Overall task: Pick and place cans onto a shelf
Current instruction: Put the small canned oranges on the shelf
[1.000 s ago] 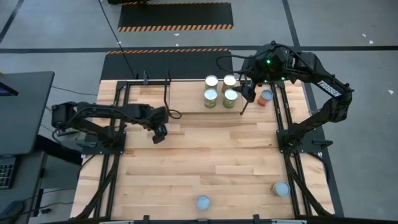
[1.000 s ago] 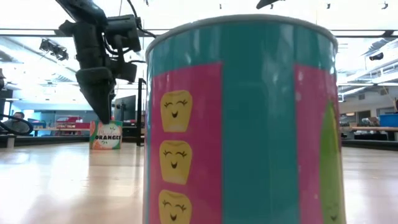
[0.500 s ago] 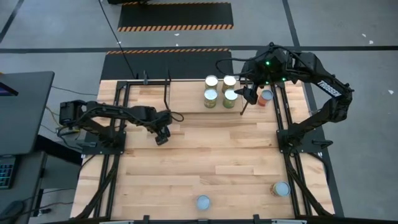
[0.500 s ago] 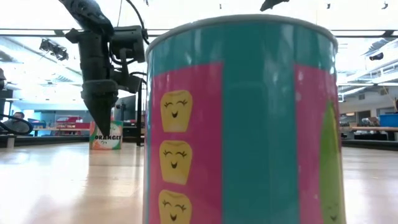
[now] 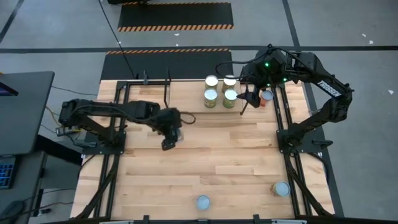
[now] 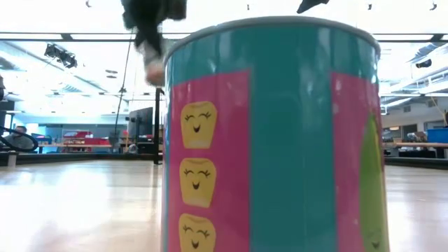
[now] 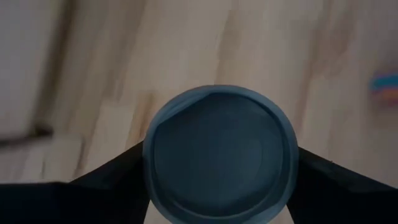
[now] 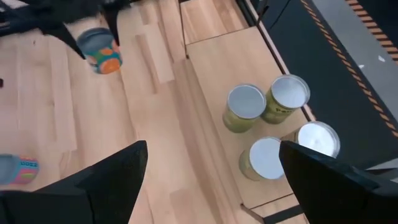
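Jaws of the left gripper (image 5: 169,138) clamp a can (image 7: 219,154) over the worktop (image 5: 205,162); right gripper (image 8: 211,180) hangs wide above 4 shelved cans (image 5: 221,91).

A can (image 7: 219,154) fills the middle of the left wrist view, seen end-on: a round, bluish-grey top with a raised rim. The left gripper (image 7: 221,186) holds it, one dark finger (image 7: 112,177) touching its rim at about 8 o'clock and the other at about 4 o'clock. Behind it lies blurred light-wood tabletop (image 7: 186,50). A small colourful blur (image 7: 385,88) shows at 2 o'clock.
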### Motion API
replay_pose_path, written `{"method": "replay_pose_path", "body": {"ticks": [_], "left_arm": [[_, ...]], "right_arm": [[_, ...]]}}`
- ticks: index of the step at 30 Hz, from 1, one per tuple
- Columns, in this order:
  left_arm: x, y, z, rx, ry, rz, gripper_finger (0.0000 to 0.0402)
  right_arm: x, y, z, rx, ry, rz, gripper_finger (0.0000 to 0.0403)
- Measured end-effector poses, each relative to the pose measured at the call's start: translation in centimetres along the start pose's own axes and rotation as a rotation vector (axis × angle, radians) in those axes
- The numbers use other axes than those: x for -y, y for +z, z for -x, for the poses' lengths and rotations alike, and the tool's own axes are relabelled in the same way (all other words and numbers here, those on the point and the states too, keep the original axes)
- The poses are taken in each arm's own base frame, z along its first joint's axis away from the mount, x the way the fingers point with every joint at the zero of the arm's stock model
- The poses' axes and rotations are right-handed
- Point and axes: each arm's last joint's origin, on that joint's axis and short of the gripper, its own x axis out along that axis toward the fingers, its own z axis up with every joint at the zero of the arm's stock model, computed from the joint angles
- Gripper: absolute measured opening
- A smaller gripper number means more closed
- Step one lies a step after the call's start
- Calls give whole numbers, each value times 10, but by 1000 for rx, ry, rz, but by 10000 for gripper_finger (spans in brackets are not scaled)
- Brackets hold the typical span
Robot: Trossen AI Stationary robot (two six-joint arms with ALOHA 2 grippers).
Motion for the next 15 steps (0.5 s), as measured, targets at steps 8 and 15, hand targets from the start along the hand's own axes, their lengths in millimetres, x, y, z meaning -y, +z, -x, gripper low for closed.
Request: {"method": "replay_pose_path", "body": {"ticks": [8, 15], "left_arm": [[-35, 71, 9, 174, 59, -75, 289], [-101, 95, -31, 65, 142, -171, 289]], "right_arm": [[-7, 2, -7, -16, 20, 43, 373], [-18, -7, -6, -101, 41, -34, 373]]}}
